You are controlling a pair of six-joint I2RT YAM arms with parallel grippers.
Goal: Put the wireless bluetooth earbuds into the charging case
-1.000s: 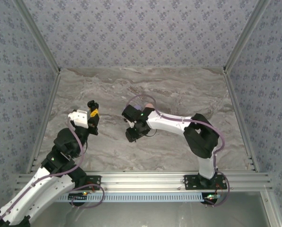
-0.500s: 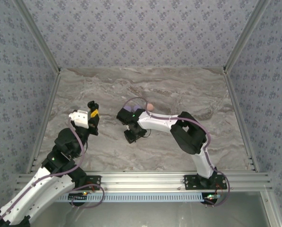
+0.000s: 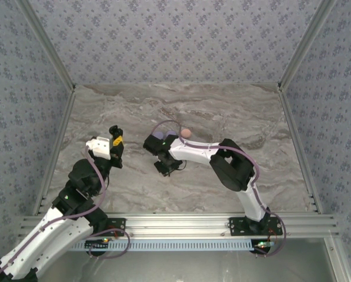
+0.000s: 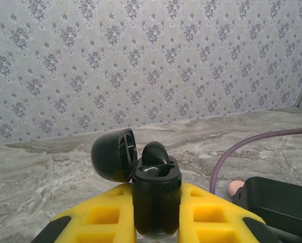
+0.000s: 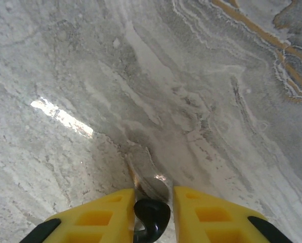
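Presently the step in hand is the pick-up of a loose earbud, and the transfer to the case is not yet begun. The right gripper (image 5: 152,198) hangs low over the marble table (image 5: 206,96) near the middle of the top view. Its yellow fingers (image 5: 102,216) are drawn in close on a black earbud (image 5: 152,217), which sits pinched between the tips just above the surface. The left gripper (image 3: 116,143) lies at about 9 o'clock from the right one, with a clear gap between them. Its jaws are clamped on the body of the black charging case (image 4: 156,200), held upright with the lid (image 4: 112,154) swung back toward 10 o'clock. A rounded black part (image 4: 155,152) standing out of the case top is probably a seated earbud, which would leave one socket free. A small pink object (image 3: 186,133) lies on the table at about 1 o'clock from the right gripper; what it is cannot be told. The next move calls for lifting the black earbud, carrying it toward 9 o'clock over the open case, and aligning its stem with the free socket before release.
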